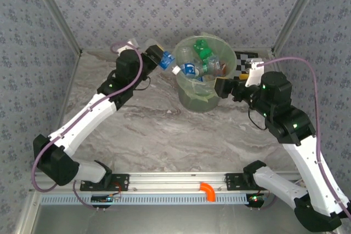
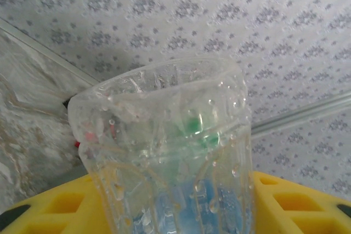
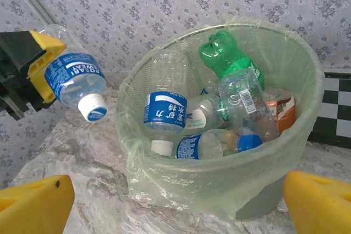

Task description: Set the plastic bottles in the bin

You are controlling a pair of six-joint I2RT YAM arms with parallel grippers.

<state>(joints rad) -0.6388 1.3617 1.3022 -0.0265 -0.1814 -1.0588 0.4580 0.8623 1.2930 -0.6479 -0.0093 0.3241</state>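
The marble-look table (image 1: 153, 130) carries the big pale green bin (image 1: 193, 98) at its far side, near the back wall. A checkered card (image 1: 248, 58) lies just behind the bin on the right. The right gripper (image 1: 226, 88) sits close beside the bin's right wall, fingers spread wide and holding nothing. The left gripper (image 1: 157, 56) is clamped on a clear blue-labelled bottle (image 1: 167, 60), held in the air just left of the rim with its cap tilted down. Inside the bin lie heaped bottles (image 3: 241, 102): green, clear with blue labels, and one orange.
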